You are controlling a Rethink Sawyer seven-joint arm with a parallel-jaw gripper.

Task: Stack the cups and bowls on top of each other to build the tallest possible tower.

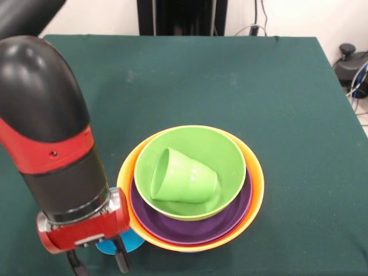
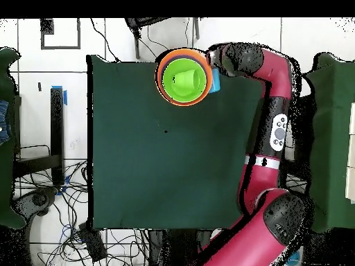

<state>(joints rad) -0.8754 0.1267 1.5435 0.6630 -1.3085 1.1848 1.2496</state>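
Front view shows the tower partly built: orange bowl, purple bowl, green bowl, with a green cup tipped inside. The gripper hangs over a blue cup beside it, fingers spread, nothing visibly gripped.

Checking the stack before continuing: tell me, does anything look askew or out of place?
Yes. The yellow-green plastic cup lies tipped on its side inside the green plastic bowl, not upright. A sky-blue object sits outside the big orange bowl, beside the gripper.
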